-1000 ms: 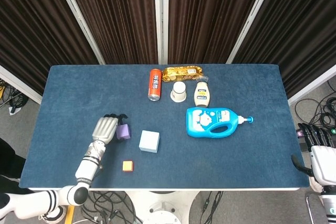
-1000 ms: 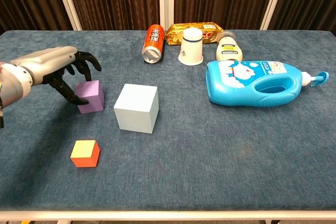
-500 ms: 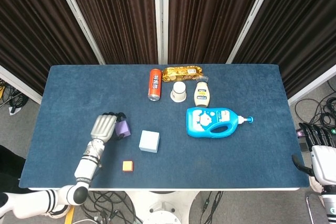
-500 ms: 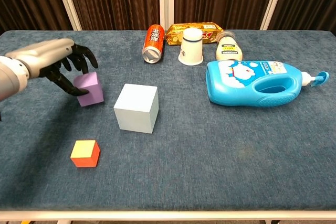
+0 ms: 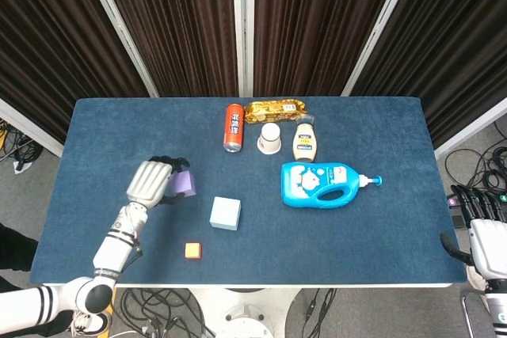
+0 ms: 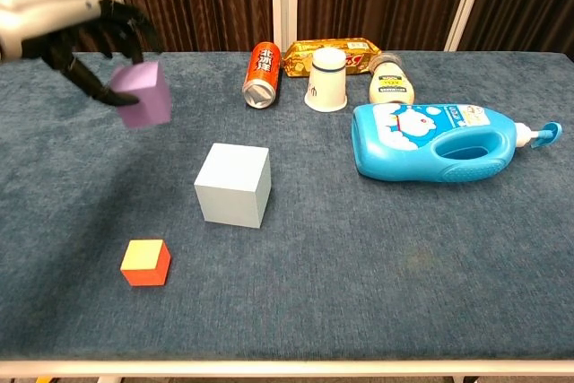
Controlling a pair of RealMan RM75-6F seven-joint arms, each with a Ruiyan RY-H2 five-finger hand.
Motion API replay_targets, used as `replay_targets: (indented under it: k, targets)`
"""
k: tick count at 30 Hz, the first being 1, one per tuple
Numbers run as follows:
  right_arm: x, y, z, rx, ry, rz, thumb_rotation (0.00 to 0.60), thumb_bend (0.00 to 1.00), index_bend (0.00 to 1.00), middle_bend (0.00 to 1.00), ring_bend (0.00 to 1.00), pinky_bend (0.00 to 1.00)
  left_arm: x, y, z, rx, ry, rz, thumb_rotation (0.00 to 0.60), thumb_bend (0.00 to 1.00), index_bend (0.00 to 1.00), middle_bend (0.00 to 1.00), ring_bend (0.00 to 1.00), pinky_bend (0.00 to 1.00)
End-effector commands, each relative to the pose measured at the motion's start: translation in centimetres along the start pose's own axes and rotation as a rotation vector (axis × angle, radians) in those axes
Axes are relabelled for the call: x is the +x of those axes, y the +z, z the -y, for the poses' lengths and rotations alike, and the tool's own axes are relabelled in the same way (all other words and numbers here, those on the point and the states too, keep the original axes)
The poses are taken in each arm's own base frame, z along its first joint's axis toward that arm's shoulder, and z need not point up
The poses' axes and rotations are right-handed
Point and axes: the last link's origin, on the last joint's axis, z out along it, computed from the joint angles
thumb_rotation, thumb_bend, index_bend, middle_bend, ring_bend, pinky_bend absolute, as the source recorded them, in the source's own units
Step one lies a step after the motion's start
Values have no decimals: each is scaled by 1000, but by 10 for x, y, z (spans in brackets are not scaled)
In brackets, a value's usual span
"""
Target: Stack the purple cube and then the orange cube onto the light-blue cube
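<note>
Three cubes belong to the task. The left hand grips the purple cube, fingers curled over its top and far side with the thumb under the near edge, and holds it in the air, clear of the table. The cube hangs left of and behind the light-blue cube, well apart from it. This height appears chosen so the cube can pass above the light-blue cube's top face before being lowered. The light-blue cube sits flat on the table with its top face bare, ready to serve as the base. The orange cube rests nearer the front edge, untouched; it goes on last.

The right hand sits beside the table's right edge, off the work area; its fingers stand open.
</note>
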Motion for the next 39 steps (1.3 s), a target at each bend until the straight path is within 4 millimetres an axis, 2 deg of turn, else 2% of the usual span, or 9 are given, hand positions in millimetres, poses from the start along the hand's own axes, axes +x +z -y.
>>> replay_targets:
  k: [1, 5, 11, 23, 39]
  targets:
    - [0, 0, 0, -1, 1, -1, 600, 232, 39, 78, 0, 0, 15, -2, -19, -101, -2, -13, 600, 308, 368, 585, 344, 331]
    - [2, 2, 0, 12, 7, -22, 600, 233, 39, 79, 0, 0, 14, -6, -32, -168, 1, -7, 600, 307, 368, 586, 344, 331]
    - [4, -1, -2, 28, 23, -52, 600, 232, 39, 84, 0, 0, -3, -12, -46, -232, 19, 22, 600, 308, 368, 585, 344, 331]
    - [6, -2, -4, 20, 33, -49, 600, 232, 39, 84, 0, 0, -25, -4, -65, -315, 100, 6, 600, 307, 369, 586, 344, 330]
    - [5, 0, -4, 16, 29, -39, 600, 232, 39, 84, 0, 0, -43, 0, -63, -343, 134, 45, 600, 306, 370, 586, 344, 325]
